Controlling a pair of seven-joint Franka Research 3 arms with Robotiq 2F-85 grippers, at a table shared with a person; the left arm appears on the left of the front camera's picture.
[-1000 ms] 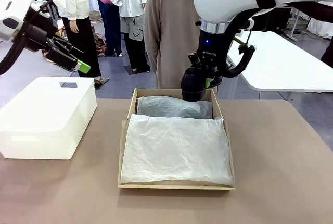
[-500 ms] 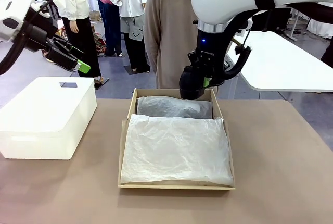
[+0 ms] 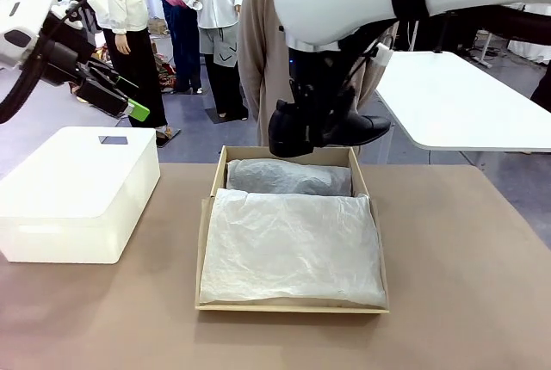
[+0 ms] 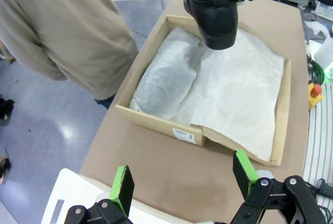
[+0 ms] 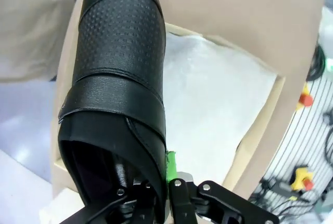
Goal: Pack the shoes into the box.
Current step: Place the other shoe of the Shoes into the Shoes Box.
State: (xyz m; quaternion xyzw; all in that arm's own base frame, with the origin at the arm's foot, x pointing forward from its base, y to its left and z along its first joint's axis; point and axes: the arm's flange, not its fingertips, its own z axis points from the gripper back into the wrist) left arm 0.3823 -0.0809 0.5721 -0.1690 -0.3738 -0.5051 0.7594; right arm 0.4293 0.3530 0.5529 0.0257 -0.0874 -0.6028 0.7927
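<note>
Brown tabletop [image 3: 482, 284] carries an open cardboard box [image 3: 205, 241] at its middle, with white tissue paper [image 3: 293, 245] spread across the near and larger part of its inside. Along the far wall of the box lies a bundle [image 3: 288, 178] wrapped in the same paper; what it contains cannot be told. One black shoe [image 3: 331, 132] hangs in the air above that far end of the box, clear of the bundle and of the rim, heel toward the box's left side and toe toward its right. The right claw [image 5: 165, 172] is clamped on the side edge of the shoe's opening, one finger inside and one outside. The left claw [image 4: 182, 179] is raised well to the left of the box, its jaws spread wide with nothing between them. A white plastic bin [image 3: 77, 189] stands on the table to the left of the box, apart from it. A person [image 3: 280, 52] in a beige top stands just beyond the box's far end.
</note>
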